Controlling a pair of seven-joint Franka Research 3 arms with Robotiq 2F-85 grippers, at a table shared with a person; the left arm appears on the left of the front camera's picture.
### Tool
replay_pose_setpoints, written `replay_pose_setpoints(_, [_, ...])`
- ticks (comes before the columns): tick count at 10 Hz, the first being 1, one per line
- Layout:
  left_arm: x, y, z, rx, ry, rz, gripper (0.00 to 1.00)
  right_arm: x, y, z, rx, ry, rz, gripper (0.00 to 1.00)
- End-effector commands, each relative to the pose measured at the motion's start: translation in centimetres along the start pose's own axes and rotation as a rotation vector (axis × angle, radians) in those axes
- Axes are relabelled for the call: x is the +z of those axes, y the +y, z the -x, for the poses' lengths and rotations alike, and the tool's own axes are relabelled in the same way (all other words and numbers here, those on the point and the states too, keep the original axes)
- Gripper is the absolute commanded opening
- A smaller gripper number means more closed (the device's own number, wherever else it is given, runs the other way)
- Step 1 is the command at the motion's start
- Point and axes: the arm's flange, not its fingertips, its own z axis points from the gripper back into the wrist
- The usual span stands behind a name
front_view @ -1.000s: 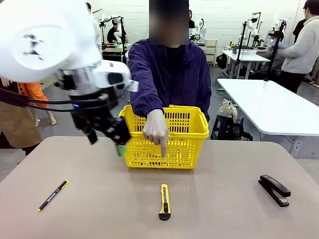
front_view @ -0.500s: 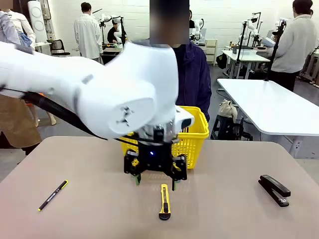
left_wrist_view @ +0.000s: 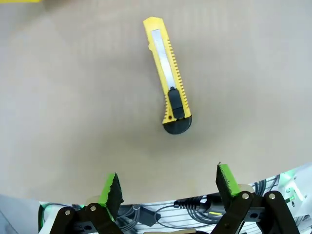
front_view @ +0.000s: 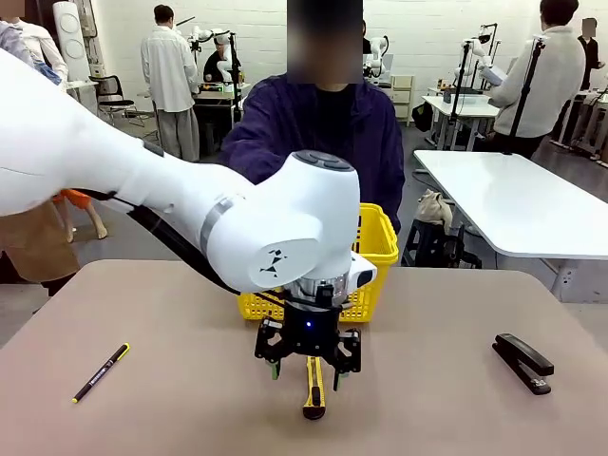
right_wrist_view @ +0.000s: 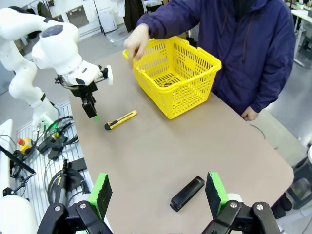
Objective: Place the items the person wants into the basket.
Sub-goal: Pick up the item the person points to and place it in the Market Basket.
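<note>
One left end effector [left_wrist_view: 168,179], jaws apart, above utility knife [left_wrist_view: 168,73]; pen [front_view: 101,372] print unreadable

I saw the tan tabletop [front_view: 446,418] carrying four things. The yellow basket [front_view: 378,249] stood at the far middle, and the yellow-black utility knife [front_view: 313,394] lay flat nearer my side. A thin black pen [front_view: 101,372] lay well off to the left and a black stapler [front_view: 522,362] to the right.
</note>
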Motion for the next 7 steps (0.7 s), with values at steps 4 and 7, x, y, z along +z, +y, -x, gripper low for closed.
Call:
replay_pose_setpoints(4, [-2.5,-0.3,-2.7,-0.035,-0.025,0.071,1.0,-0.2,-0.1,-0.1,0.014,-0.04,-0.007,1.0])
replay_pose_setpoints(7, [-4.2,0.3,-3.6,-0.122,0.002,0.136,1.0,-0.2,-0.1,-0.1,0.014,-0.04,-0.007,1.0])
